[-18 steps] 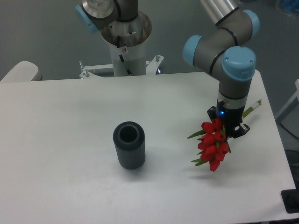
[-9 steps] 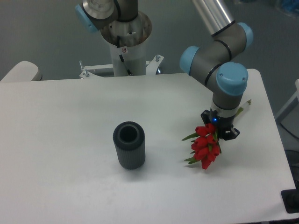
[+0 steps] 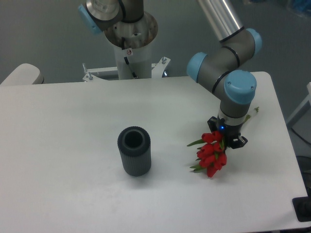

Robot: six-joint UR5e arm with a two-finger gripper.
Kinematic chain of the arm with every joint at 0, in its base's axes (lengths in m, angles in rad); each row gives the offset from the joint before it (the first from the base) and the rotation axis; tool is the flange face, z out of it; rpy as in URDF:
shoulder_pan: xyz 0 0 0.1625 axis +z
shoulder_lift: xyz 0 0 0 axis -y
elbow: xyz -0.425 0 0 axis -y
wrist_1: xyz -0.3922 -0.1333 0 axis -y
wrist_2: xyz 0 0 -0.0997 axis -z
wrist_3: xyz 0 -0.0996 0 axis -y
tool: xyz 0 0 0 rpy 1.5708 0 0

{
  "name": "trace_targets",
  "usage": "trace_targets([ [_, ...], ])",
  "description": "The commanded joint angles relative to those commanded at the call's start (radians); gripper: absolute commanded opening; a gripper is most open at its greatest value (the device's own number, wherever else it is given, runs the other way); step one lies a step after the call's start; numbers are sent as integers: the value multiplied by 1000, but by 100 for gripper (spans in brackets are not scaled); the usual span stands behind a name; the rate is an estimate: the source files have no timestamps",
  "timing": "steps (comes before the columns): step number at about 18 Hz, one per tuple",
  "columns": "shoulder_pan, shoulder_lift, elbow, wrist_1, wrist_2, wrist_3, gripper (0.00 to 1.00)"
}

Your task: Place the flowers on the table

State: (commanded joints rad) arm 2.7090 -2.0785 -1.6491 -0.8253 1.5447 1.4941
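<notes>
The arm reaches down from the top of the frame, its silver tube running into grey joints with light blue caps, and the wrist points straight down over the right part of the tabletop (image 3: 63, 145). At its end sits the black gripper (image 3: 227, 137), a small blue light glowing on its housing. It is clamped on the flowers (image 3: 211, 154), gripping them at the stems just above the red heads. The jaws themselves are mostly hidden by the wrist and the blooms, so how wide they stand cannot be read, but the bunch is plainly in their hold.

The flowers hang at a slant, right of centre and a little below mid-frame. The red tulip buds cluster down and to the left of the gripper, pointing toward the lower edge of the frame. Green leaves poke out to the left of the cluster. The pale green stem ends stick out on the far side of the wrist, up and to the right, near the right edge of the tabletop. The lowest buds look very close to the white surface; whether they touch it cannot be told from this view.

Left of the bunch and well apart from it, a dark grey ribbed cylinder vase (image 3: 134, 150) stands upright, its open mouth facing up. Behind the tabletop, at the top of the frame, the white robot base column (image 3: 131, 53) rises on its mounting.
</notes>
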Motion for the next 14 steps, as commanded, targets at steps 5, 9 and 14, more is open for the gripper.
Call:
trace_targets([
  [5, -17, -18, 136, -6, -5, 24, 99],
  [9, -55, -43, 257, -17, -5, 28, 99],
  [14, -95, -74, 376, -61, -66, 61, 99],
])
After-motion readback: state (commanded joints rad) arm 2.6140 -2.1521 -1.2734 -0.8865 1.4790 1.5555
